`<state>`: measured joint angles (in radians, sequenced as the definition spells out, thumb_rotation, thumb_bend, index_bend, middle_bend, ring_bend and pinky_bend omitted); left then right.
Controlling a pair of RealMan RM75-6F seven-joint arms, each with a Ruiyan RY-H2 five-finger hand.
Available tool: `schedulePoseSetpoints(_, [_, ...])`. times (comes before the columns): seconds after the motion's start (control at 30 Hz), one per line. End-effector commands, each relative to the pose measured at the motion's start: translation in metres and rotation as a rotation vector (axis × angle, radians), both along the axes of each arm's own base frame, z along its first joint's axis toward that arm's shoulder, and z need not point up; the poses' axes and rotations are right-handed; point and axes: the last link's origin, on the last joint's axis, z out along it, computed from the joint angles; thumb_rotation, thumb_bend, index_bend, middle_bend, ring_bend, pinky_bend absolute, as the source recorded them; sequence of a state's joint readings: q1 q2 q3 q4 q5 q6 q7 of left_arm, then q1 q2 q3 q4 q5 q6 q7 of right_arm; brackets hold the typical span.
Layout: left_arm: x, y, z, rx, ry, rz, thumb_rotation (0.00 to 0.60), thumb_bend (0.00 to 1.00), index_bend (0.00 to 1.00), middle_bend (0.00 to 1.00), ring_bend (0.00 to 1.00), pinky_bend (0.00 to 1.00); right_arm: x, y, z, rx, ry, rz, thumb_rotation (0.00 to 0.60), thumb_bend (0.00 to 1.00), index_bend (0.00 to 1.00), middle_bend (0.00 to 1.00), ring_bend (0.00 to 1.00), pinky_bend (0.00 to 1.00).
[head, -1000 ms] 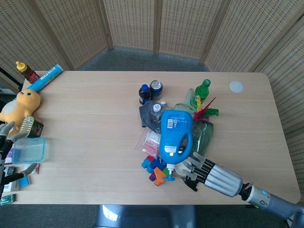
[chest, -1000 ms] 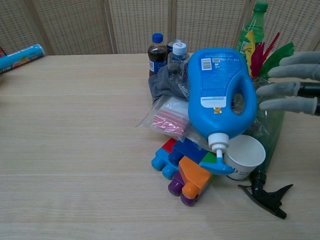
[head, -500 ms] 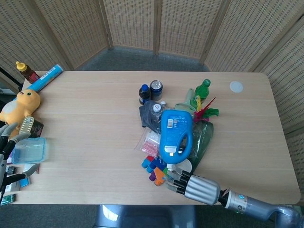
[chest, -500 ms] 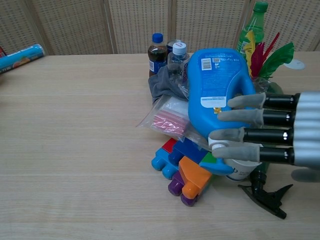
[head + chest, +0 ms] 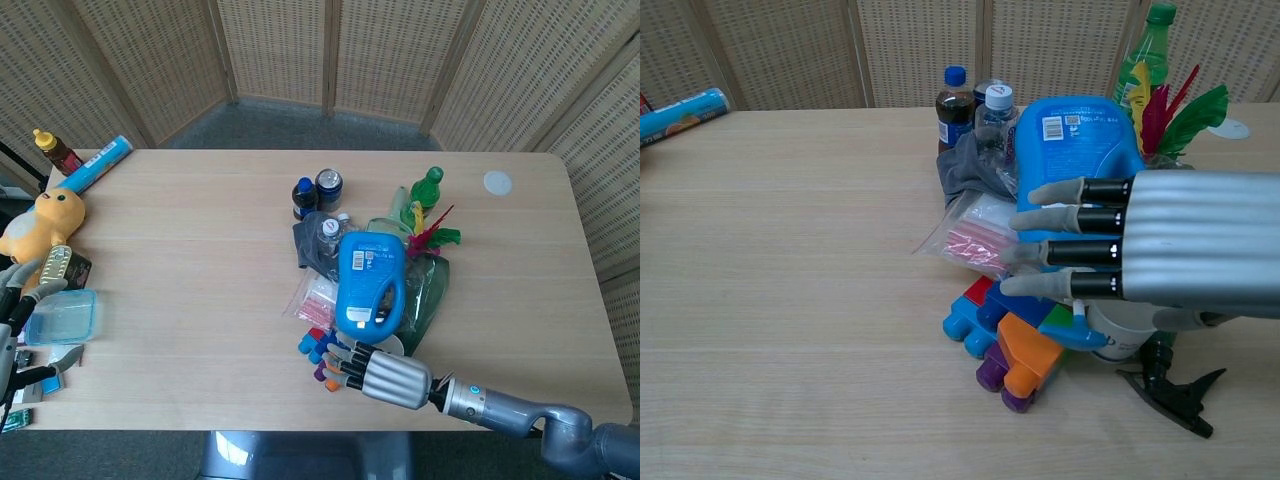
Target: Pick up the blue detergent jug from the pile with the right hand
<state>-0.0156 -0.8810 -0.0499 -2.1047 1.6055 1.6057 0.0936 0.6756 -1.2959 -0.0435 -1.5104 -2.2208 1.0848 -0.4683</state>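
The right hand (image 5: 372, 372) is at the near edge of the pile, fingers (image 5: 1055, 238) straight and apart, holding nothing. At 12 o'clock from it, the blue detergent jug (image 5: 368, 283) lies atop the pile. The left hand (image 5: 14, 300) at far left looks empty.

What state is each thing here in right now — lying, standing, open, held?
blue detergent jug: lying on the pile, not held
right hand: open, fingers straight, in front of the jug
left hand: holds nothing
green bottle: upright, capped
paper cup: upright
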Motion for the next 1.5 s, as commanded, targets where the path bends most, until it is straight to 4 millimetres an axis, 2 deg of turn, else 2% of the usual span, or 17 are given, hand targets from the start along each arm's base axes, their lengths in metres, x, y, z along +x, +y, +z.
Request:
schedulePoseSetpoints(0.03, [0.000,0.000,0.000,-0.001,-0.002,0.000,0.600,0.00,0.24,0.00,0.00,0.00,0.004,0.000,-0.008,-0.007,0.020,0.022,0.600,0.00,0.00,0.00,0.00,0.00])
schedulePoseSetpoints(0.33, [0.000,0.001,0.003,0.001,-0.021,0.001,0.600,0.00,0.24,0.00,0.00,0.00,0.015,0.005,-0.033,0.007,0.084,0.070,0.600,0.00,0.00,0.00,0.00,0.00])
schedulePoseSetpoints(0.57, [0.000,0.001,0.004,-0.003,-0.030,0.003,0.600,0.00,0.24,0.00,0.00,0.00,0.012,0.000,-0.053,0.025,0.158,0.060,0.600,0.00,0.00,0.00,0.00,0.00])
schedulePoseSetpoints(0.73, [-0.001,0.001,0.005,-0.007,-0.030,0.008,0.600,0.00,0.24,0.00,0.00,0.00,0.011,-0.014,-0.051,0.017,0.187,0.018,0.600,0.00,0.00,0.00,0.00,0.00])
schedulePoseSetpoints(1.0, [0.000,0.000,0.003,-0.019,-0.035,0.004,0.600,0.00,0.24,0.00,0.00,0.00,0.000,-0.020,-0.046,0.013,0.226,-0.019,0.600,0.00,0.01,0.00,0.00,0.00])
schedulePoseSetpoints(1.07, [0.001,-0.001,0.004,-0.018,-0.035,0.002,0.600,0.00,0.24,0.00,0.00,0.00,-0.004,-0.020,-0.048,0.022,0.223,-0.032,0.600,0.00,0.07,0.00,0.00,0.00])
schedulePoseSetpoints(1.1, [0.001,-0.001,0.004,-0.016,-0.036,0.002,0.600,0.00,0.24,0.00,0.00,0.00,-0.005,-0.020,-0.048,0.027,0.215,-0.040,0.600,0.00,0.13,0.01,0.00,0.00])
schedulePoseSetpoints(1.17, [0.001,-0.001,0.005,-0.012,-0.038,0.002,0.600,0.00,0.24,0.00,0.00,0.00,-0.007,-0.019,-0.047,0.034,0.190,-0.050,0.600,0.00,0.23,0.08,0.01,0.01])
schedulePoseSetpoints(1.23, [0.001,-0.001,0.005,-0.015,-0.040,0.002,0.600,0.00,0.24,0.00,0.00,0.00,-0.009,-0.018,-0.047,0.040,0.171,-0.057,0.600,0.00,0.36,0.22,0.10,0.08])
schedulePoseSetpoints(1.33, [0.001,-0.001,0.004,-0.019,-0.040,0.001,0.600,0.00,0.24,0.00,0.00,0.00,-0.012,-0.016,-0.045,0.040,0.149,-0.045,0.600,0.04,0.54,0.42,0.31,0.26])
schedulePoseSetpoints(1.4, [0.001,-0.001,0.005,-0.016,-0.042,0.001,0.600,0.00,0.24,0.00,0.00,0.00,-0.013,-0.014,-0.042,0.038,0.132,-0.034,0.600,0.08,0.69,0.59,0.47,0.42])
schedulePoseSetpoints(1.5, [0.001,0.000,0.005,-0.013,-0.045,0.001,0.600,0.00,0.24,0.00,0.00,0.00,-0.016,-0.011,-0.035,0.034,0.124,-0.025,0.600,0.10,0.76,0.67,0.57,0.53])
